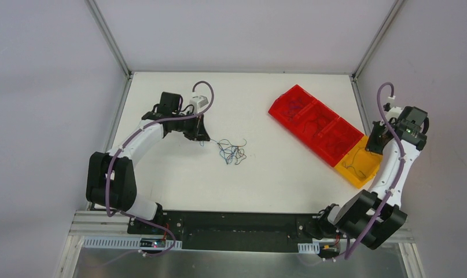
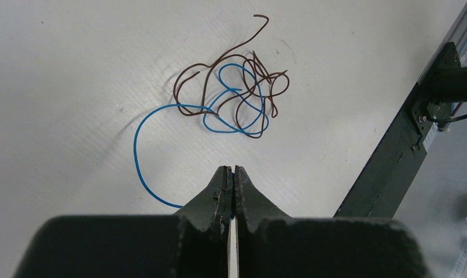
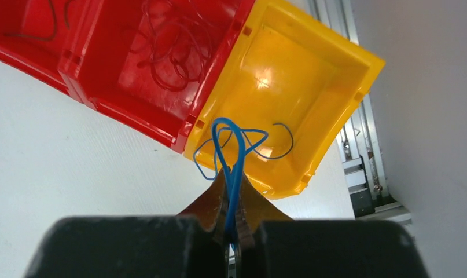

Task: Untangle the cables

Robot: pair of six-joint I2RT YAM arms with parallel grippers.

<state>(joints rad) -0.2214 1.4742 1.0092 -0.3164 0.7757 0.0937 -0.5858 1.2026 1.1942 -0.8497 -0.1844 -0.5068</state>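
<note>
Overhead view: the tangle (image 1: 231,152) of thin curly wires lies on the white table (image 1: 277,179) left of centre. The left gripper (image 1: 201,138) is just left of it, and the right gripper (image 1: 374,145) is well apart at the right edge, above the yellow bin (image 1: 358,168) that ends a row of red bins (image 1: 312,121). Jaw states are not legible from this height. Left wrist view supplies them: the left gripper (image 2: 231,171) is clenched, its jaws pressed together on a blue strand (image 2: 136,145). That strand sweeps in a wide arc across the table into the tangle (image 2: 260,87), here seen as brown and blue wires, lying beyond the fingertips and apart from them. Right wrist view: the right gripper (image 3: 232,174) is clamped on separate blue wire loops (image 3: 241,147), which fan out from its tips over the near rim of the yellow bin (image 3: 346,104). This view also shows dark wires curled inside the adjoining red bin (image 3: 127,110).
</note>
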